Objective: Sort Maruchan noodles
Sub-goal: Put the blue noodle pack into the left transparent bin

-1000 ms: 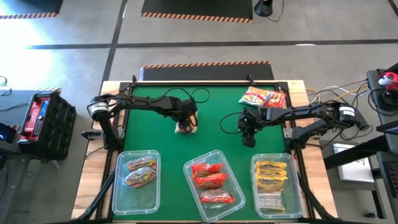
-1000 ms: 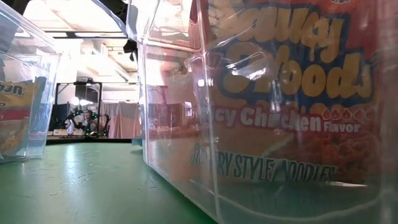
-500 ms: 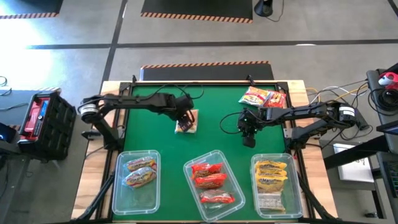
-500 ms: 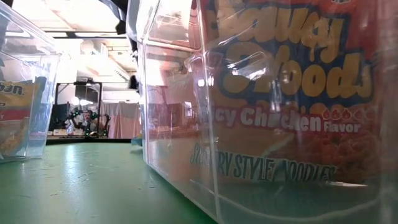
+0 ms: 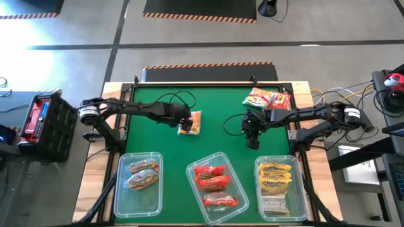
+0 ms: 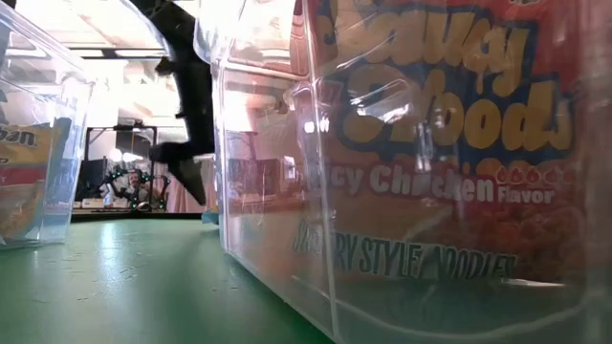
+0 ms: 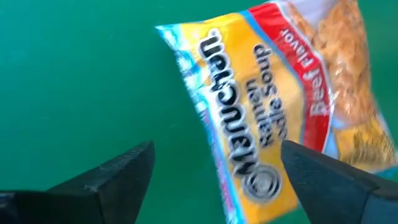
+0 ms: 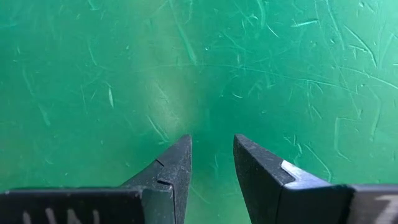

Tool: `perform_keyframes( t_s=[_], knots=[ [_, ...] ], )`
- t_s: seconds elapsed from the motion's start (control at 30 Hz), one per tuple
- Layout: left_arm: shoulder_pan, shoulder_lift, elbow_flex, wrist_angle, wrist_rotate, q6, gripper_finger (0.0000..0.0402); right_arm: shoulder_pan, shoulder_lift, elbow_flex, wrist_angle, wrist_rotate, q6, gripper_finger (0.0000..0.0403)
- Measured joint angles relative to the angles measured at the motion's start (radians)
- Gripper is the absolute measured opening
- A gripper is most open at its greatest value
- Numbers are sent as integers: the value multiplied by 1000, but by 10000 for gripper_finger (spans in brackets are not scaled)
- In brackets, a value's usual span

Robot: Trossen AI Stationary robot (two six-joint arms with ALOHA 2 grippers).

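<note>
So from where I'm standing this looks like a mid-sort pickup step: along the near edge of the green table sit three clear bins, the left bin with a couple of orange-pink packets, the middle bin with red ones and the right bin with yellow ones. Going from the left, the left gripper is out over the middle of the table with its fingers spread wide, holding nothing. The loose beef packet lies flat on the green right beside it, just on its right side; in the wrist view it sits mostly past one fingertip, not squarely in the gap, and I can't tell if they touch. My guess is the next move calls for shifting the gripper over the packet, closing on the crinkly plastic and carrying it to the matching bin, probably the left one. Further right, the right gripper waits over bare table, fingers only slightly apart with nothing between them. A small pile of unsorted packets is at the far right corner, just beyond that arm.
</note>
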Motion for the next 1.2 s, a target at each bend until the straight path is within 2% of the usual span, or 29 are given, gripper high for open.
perform_keyframes(
  t_s=[0.17, 0.57, 0.97, 1.2],
  knots=[
    [-5, 1, -110, 248, 3, -70, 352, 0, 0, 0, 0, 0, 0, 109],
    [-5, -4, -299, 627, 27, -136, 338, 0, 0, 0, 0, 0, 0, 109],
    [-7, 0, -434, 938, 58, -130, 337, 0, 0, 0, 0, 0, -2, 109],
    [-7, 36, -475, 1057, 65, -148, 316, 0, 0, 0, 0, 0, 0, 109]
  ],
)
